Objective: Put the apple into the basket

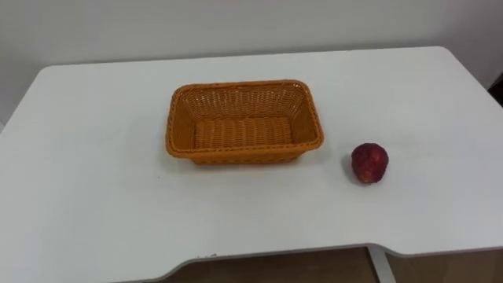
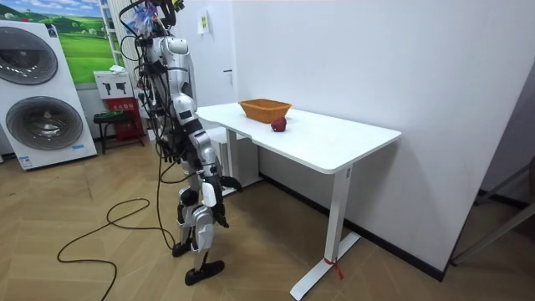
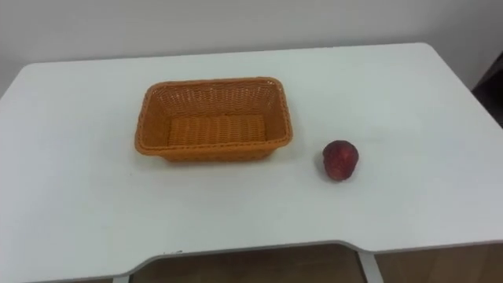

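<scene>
We see the apple (image 1: 369, 163), dark red, resting on the white table (image 1: 94, 196) right of the frame's centre, stem end up. It sits alone, held by nothing. To its left and a little higher in the frame stands the orange wicker basket (image 1: 236, 152). It is near the apple but clearly apart from it, with nothing inside. The table's front edge runs along the bottom of the frame.

In the room view the robot stands upright on the wooden floor at the table's long front side, on the room view's left. Its right hand (image 2: 170, 153) hangs at hip level, well apart from the apple, and that hand is open. A washing machine (image 2: 38, 100) stands in the upper left.
</scene>
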Available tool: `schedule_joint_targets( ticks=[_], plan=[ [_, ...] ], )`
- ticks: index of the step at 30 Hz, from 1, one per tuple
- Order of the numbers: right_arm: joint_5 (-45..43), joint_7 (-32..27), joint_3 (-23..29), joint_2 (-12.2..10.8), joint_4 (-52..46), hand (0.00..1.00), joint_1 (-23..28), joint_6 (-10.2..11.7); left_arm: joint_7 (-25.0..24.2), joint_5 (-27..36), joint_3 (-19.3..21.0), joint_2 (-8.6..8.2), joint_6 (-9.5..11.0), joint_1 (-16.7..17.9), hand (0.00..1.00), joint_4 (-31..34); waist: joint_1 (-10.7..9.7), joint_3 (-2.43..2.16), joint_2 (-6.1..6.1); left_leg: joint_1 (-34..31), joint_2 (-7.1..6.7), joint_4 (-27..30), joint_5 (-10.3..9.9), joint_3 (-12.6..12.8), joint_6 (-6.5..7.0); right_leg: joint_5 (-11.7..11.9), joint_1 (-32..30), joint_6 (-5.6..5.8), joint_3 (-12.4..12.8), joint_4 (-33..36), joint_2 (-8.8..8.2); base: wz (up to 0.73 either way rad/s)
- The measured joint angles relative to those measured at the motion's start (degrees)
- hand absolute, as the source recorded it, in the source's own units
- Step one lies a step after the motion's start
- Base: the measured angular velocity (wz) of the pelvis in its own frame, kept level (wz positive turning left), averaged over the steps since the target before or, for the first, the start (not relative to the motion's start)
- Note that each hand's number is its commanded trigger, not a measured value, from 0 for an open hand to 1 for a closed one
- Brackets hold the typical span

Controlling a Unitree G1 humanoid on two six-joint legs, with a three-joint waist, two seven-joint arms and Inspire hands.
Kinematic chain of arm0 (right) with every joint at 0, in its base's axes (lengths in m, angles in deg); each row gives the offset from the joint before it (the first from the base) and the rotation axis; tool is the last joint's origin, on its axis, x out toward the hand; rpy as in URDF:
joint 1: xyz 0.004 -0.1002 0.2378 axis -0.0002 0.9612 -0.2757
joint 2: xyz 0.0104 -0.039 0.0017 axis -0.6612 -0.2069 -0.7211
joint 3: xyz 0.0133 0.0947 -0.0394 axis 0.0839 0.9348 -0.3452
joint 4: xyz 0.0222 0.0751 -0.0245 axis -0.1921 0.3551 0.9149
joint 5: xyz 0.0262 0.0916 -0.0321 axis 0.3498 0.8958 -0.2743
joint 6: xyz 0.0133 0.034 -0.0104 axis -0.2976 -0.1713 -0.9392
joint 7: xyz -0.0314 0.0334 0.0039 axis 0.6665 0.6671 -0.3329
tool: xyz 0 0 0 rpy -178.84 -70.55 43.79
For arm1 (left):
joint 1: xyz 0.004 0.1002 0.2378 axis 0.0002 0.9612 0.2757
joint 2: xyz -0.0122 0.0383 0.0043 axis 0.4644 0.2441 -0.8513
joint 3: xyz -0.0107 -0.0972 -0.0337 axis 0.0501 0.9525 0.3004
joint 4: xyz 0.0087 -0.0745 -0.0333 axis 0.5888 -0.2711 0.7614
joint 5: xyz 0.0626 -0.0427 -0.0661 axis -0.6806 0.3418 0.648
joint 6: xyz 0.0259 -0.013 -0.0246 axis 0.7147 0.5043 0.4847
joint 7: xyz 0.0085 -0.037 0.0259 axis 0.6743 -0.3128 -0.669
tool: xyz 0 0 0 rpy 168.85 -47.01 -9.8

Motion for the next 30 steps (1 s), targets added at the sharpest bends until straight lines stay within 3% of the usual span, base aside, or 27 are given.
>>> schedule_joint_targets(
  ticks=[2, 8, 11, 15, 19, 23, 26, 30],
  plan=[
    [3.1, -4.7, 3.6, 0.0, -3.9, 0.00, -0.2, 1.7, 0.2, 0.7, 0.0, 0.32, 0.4, 0.0, 0.00, -0.1, -0.1, -0.02, 0.02, 0.0, -0.04, 0.0, -0.1, 0.3, 0.11, 0.0, 0.0, 0.10, 0.2, 0.1, -0.08, -0.04],
    [5.3, -17.5, 7.9, 0.3, -20.9, 0.00, -0.6, 6.8, 0.0, 0.5, 0.1, 1.06, 1.9, 2.2, 0.00, 2.1, -0.5, -0.13, -0.25, 0.1, -0.22, 0.0, -0.1, 0.3, 0.16, -0.1, -0.1, 0.35, 0.4, 0.2, -0.19, 0.00],
    [4.5, -23.5, 8.4, 0.6, -29.0, 0.00, -1.2, 10.4, 0.2, 0.5, 0.1, 1.23, 2.5, 2.5, 0.00, 2.1, -0.6, -0.02, -0.31, 0.0, -0.22, -0.1, -0.1, 0.1, 0.15, -0.1, 0.0, 0.35, 0.2, 0.1, -0.14, 0.03],
    [-0.6, -31.6, 8.3, 0.7, -37.5, 0.00, -1.5, 13.2, 0.3, 0.5, -0.1, 1.24, 3.4, 1.9, 0.00, 2.1, -0.2, -0.05, -0.53, -0.8, -0.31, 0.1, -0.1, -0.4, 0.15, -0.1, -0.6, 0.38, 0.0, 0.1, -0.18, 0.05],
    [-17.8, -41.2, 6.6, 0.9, -46.9, 0.00, -1.5, 15.1, 0.4, 0.4, -0.2, 1.68, 4.1, 1.7, 0.00, 2.4, 0.2, -0.01, -0.62, -2.6, -0.40, 0.6, -0.1, -0.6, 0.17, -0.1, -2.3, 0.38, -0.2, 0.4, -0.22, 0.02],
    [-31.5, -45.7, 4.0, 1.9, -52.4, 0.00, -2.5, 16.7, 0.5, -1.7, -1.6, 2.56, 4.3, 1.6, 0.00, 2.5, 0.6, 0.33, -0.68, -3.2, -0.35, 0.7, -0.1, -0.6, 0.17, -0.1, -3.1, 0.38, -0.3, 1.0, -0.23, 0.00],
    [-40.7, -46.3, 2.4, 1.9, -55.1, 0.00, -2.5, 16.8, 0.5, -2.3, -1.6, 2.54, 4.4, 1.4, 0.00, 2.4, 1.7, 0.40, -0.50, -3.1, -0.34, 0.4, -0.1, -0.6, 0.17, -0.1, -3.3, 0.38, -0.2, 1.0, -0.22, 0.00],
    [-50.5, -43.8, 0.1, 1.9, -59.5, 0.00, -2.5, 16.6, 0.3, -2.9, -1.6, 2.19, 4.4, 1.5, 0.00, 3.3, 2.3, 0.15, -0.06, -3.0, -0.34, 0.1, 0.0, -0.6, 0.17, -0.1, -3.3, 0.38, 0.0, 1.0, -0.22, 0.00]
  ],
)
